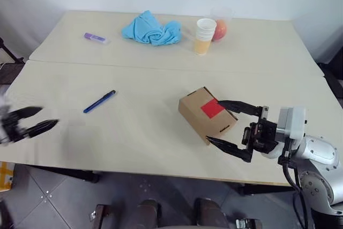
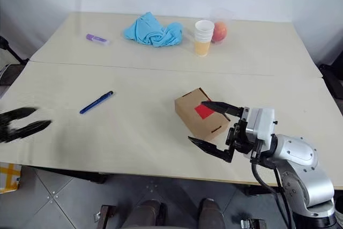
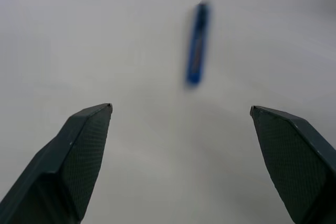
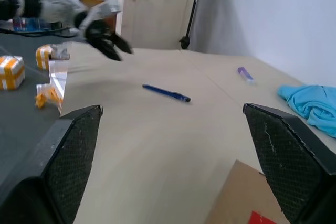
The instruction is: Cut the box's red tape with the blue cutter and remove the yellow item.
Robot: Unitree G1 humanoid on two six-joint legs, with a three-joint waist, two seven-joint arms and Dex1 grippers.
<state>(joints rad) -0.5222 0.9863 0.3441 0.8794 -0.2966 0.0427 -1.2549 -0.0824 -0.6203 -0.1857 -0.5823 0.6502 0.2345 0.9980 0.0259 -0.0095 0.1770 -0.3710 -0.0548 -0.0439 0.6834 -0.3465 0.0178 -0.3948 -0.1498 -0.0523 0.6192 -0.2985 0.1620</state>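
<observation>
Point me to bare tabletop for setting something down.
Free: the wide stretch between the blue cutter and the box, and the near-left area by the left gripper. Crowded: far edge, around the blue cloth and cups.

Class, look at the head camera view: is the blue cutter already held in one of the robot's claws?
No: the blue cutter lies alone on the table, apart from the open left claw.

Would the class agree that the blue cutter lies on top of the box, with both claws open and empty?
Not quite. The blue cutter lies on the table, well apart from the box, as the left eye view shows. The left claw and right claw are indeed open and empty.
</observation>
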